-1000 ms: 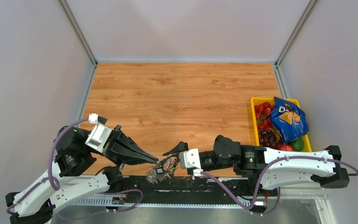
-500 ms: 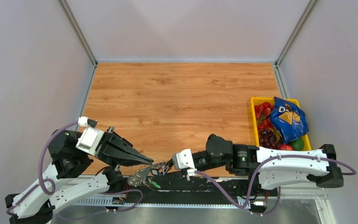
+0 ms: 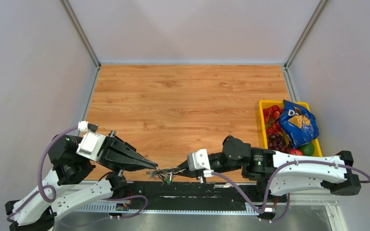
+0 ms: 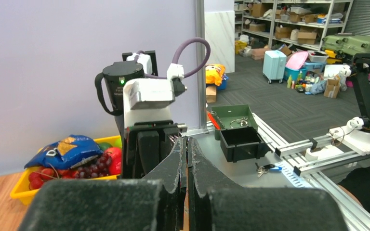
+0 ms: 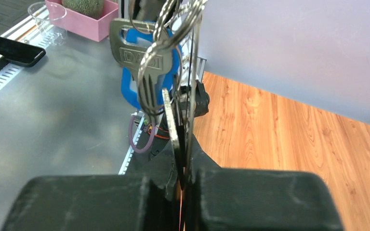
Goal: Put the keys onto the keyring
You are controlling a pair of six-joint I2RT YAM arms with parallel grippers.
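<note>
The keyring (image 3: pixel 165 171), a tangle of thin silver loops with a little green tag (image 3: pixel 164 178), is stretched between both grippers at the table's near edge. My left gripper (image 3: pixel 150 168) is shut and holds its left end; in the left wrist view its jaws (image 4: pixel 187 140) are pressed together. My right gripper (image 3: pixel 179 170) is shut on the right end. In the right wrist view a stamped silver key (image 5: pixel 135 54) and a blue-headed key (image 5: pixel 129 89) hang on the loops. A flat key blade (image 5: pixel 170 118) and ring wire run into the right gripper (image 5: pixel 185 144).
A yellow bin (image 3: pixel 264 104) at the right holds a blue chip bag (image 3: pixel 296 122), grapes and other fruit. The black base rail (image 3: pixel 207 188) runs just below the grippers. Off the table, a grey bench carries a green box (image 4: pixel 231 117), a black box (image 4: pixel 241 142) and a small blue-tagged key bunch (image 4: pixel 266 167).
My right gripper went from open to shut on the bunch, then drew back right. The bunch, hanging from the left gripper before, is now pulled out flat between both. The left arm shifted left.
</note>
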